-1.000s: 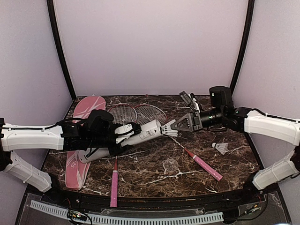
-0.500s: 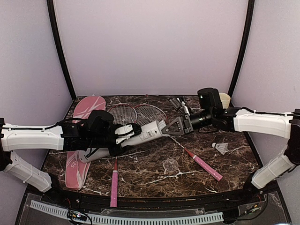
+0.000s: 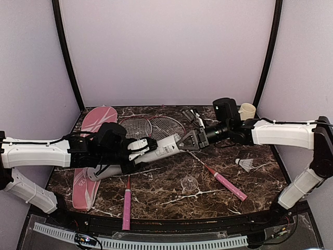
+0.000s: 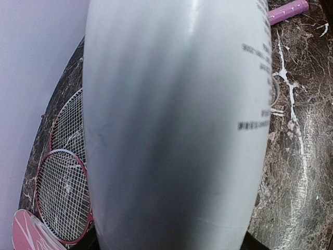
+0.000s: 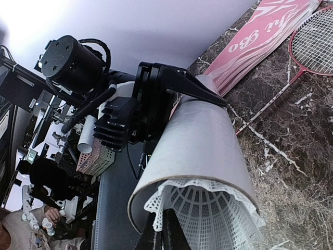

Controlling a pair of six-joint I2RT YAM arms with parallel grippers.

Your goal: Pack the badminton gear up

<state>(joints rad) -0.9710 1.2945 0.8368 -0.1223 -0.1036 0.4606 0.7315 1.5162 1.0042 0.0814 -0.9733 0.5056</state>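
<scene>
So the right claw is pinched tight on the edge of a shuttlecock, with its fingertips right at the mouth of the white tube. From the right wrist view the shuttlecock sits partway inside, its netted skirt flaring out past the rim. The tube is tilted, open end higher and pointing at the right arm, and the left claw is clamped around its middle. The black fingers hug it on both sides, and the left wrist view is basically all tube. Can't tell if the tube's low end touches anything. Behind it, both racquets lie flat on the marble table with their red-rimmed heads side by side. One racquet has its pink handle aimed at the near edge, and the other racquet angles off to the front right. Between the handles is a small clear round thing, no idea what. A second shuttlecock lies on the right, well apart from the tube. The pink cover runs along the left side under the left arm. A cream mug sits in the back right corner.
</scene>
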